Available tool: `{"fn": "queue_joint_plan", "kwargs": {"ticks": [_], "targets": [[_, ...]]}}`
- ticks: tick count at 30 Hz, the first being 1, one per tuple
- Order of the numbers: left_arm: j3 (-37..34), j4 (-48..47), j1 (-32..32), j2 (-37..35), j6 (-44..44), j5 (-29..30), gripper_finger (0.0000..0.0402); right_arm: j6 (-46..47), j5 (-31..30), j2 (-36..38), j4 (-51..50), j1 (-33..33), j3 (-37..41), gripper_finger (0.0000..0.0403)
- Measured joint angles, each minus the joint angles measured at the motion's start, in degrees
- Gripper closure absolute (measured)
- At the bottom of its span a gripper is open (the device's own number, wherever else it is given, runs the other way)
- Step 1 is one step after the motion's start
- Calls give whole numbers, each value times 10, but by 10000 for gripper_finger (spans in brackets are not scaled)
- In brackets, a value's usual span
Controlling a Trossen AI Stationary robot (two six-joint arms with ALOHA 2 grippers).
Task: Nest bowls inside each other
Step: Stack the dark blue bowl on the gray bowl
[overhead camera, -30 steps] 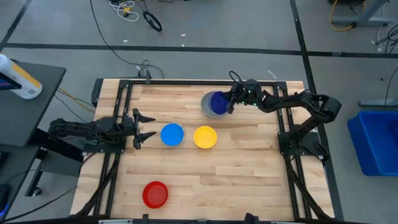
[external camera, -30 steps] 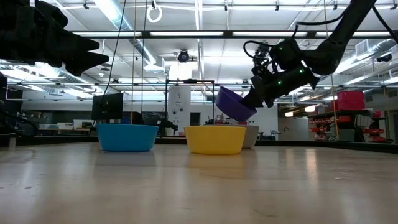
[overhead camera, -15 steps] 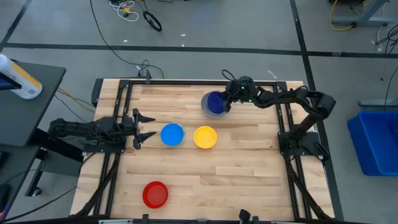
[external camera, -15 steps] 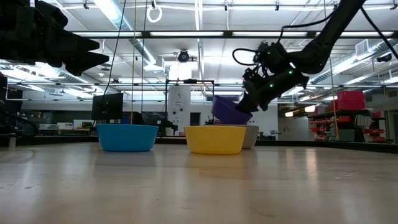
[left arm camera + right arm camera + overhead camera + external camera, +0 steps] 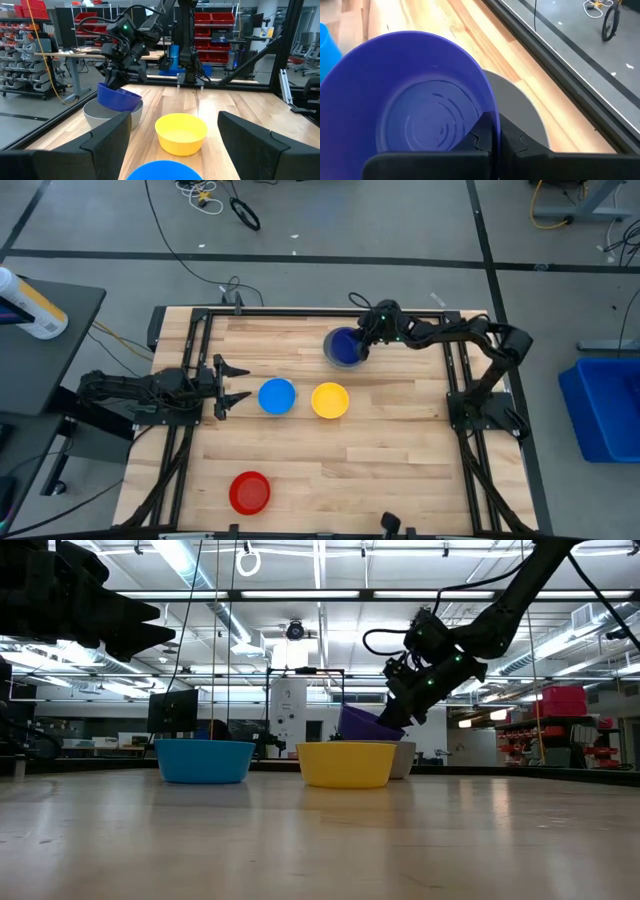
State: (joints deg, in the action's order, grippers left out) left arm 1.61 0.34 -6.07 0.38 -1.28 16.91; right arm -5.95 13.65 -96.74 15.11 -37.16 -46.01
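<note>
The dark blue bowl hangs tilted over the grey bowl at the table's far side, its base down in the grey bowl's mouth. My right gripper is shut on it. The grey bowl stands on the table. Nearer the middle, the light blue bowl and the yellow bowl stand side by side. The red bowl stands near the front edge. At the left, my left gripper waits open, pointing level at the light blue bowl. My right gripper pinches the dark blue bowl's wall at the rim on the side toward the table's right edge. One finger is inside the bowl and one outside. The fingers slant down from the right. The bowl is tilted, its held side low.
Dark rails frame the wooden table. Bare wood lies to the right of the yellow bowl and along the front right.
My right gripper has moved a little toward the table's left and down, tipping its fingers further downward. The dark blue bowl has sunk with it from above the grey bowl into the grey bowl's mouth, still tilted.
</note>
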Motion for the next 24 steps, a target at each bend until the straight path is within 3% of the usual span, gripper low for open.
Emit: {"fn": "queue_joint_plan", "kwargs": {"ticks": [16,24], "targets": [[0,0,0,0,0,0,95,-12,1,1,-62,-5,-8,398],[0,0,0,0,0,0,95,-25,0,1,-141,-5,-66,398]]}}
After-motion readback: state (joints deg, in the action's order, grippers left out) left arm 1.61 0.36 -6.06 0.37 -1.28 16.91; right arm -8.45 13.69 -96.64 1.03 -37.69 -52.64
